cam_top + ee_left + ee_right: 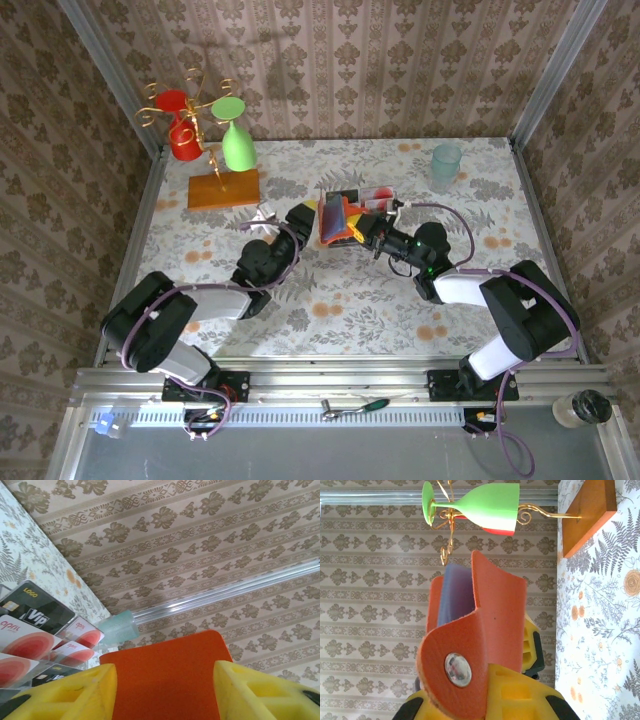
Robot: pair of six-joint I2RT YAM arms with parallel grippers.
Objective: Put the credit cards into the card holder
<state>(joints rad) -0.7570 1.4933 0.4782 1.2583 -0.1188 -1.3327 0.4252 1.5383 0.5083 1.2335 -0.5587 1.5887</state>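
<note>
One orange-red folding card holder [336, 222] is held at the middle of the patterned bench [340, 300], right fingers [515, 695] clamped on its snap flap. Left fingers [75, 695] stand apart just before it; pale, red-blotched credit cards [30, 645] lie beside them, nearer the right arm.

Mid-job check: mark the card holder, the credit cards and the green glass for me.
card holder [495, 625]: right wrist view, orange outer flap above the snap.
credit cards [27, 644]: left wrist view, red blotch on a pale card at left.
green glass [485, 510]: right wrist view, side of its bowl.
</note>
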